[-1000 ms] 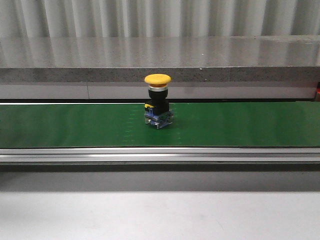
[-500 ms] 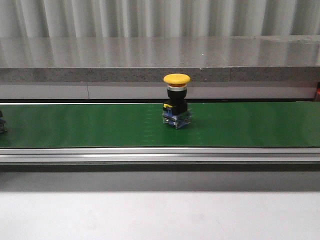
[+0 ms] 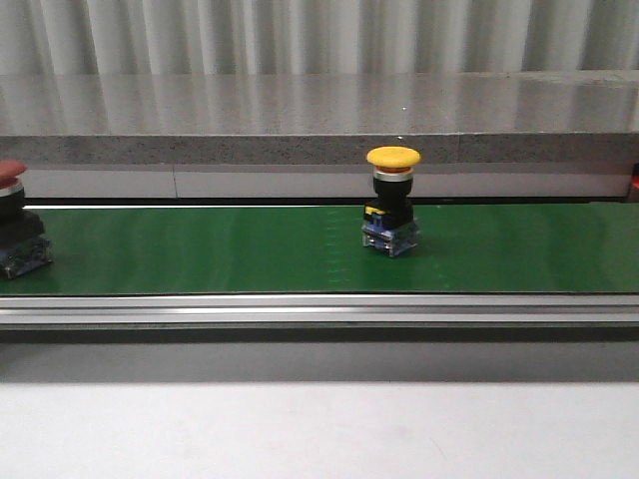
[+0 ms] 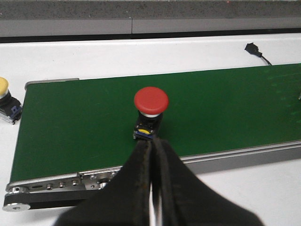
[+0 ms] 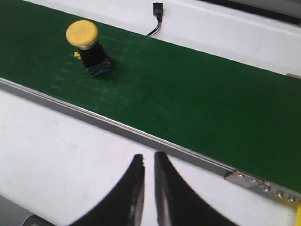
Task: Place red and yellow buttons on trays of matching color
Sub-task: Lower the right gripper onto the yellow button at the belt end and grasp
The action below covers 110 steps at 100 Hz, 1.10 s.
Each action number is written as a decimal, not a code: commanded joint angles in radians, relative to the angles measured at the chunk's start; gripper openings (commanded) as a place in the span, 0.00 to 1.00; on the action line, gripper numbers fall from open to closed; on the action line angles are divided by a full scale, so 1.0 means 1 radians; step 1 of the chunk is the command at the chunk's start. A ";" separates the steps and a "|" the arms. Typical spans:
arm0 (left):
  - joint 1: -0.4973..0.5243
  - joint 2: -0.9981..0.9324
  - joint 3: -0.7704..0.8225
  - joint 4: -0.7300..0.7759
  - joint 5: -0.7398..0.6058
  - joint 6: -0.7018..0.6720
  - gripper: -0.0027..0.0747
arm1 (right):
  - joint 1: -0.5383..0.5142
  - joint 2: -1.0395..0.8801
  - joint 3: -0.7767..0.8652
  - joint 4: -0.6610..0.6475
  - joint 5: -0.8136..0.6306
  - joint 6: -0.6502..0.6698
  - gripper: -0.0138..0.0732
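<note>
A yellow button (image 3: 392,200) stands upright on the green belt (image 3: 200,249), right of the middle. A red button (image 3: 15,230) shows at the belt's left edge, partly cut off. In the left wrist view the red button (image 4: 150,106) sits just beyond my left gripper (image 4: 153,142), whose fingers are pressed together with nothing in them. My right gripper (image 5: 149,159) hangs over the white table short of the belt, its fingers a thin slit apart and empty, and the yellow button (image 5: 84,44) is far ahead of it. Of the trays, only an edge of the yellow one shows, at the bottom right corner of the right wrist view.
The belt has a metal rail (image 3: 319,309) along its near side and a grey ledge (image 3: 319,150) behind it. A second yellow button (image 4: 7,99) rests on the white table off the belt's end. A black cable plug (image 4: 254,47) lies beyond the belt.
The yellow button has travelled to the right along the belt. The red button has come into view at the belt's left edge.
</note>
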 commanded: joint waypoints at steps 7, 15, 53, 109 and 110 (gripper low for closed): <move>-0.007 0.000 -0.028 -0.012 -0.040 0.002 0.01 | 0.050 0.165 -0.131 0.008 -0.017 -0.002 0.68; -0.007 0.000 -0.028 -0.012 -0.037 0.002 0.01 | 0.068 0.248 -0.190 0.008 0.013 -0.002 0.84; -0.007 0.000 -0.028 -0.012 -0.037 0.002 0.01 | 0.086 0.556 -0.394 0.062 0.120 -0.059 0.88; -0.007 0.000 -0.028 -0.012 -0.037 0.002 0.01 | 0.086 0.828 -0.485 0.062 -0.024 -0.186 0.73; -0.007 0.000 -0.028 -0.012 -0.037 0.002 0.01 | 0.086 0.830 -0.485 0.062 -0.026 -0.186 0.72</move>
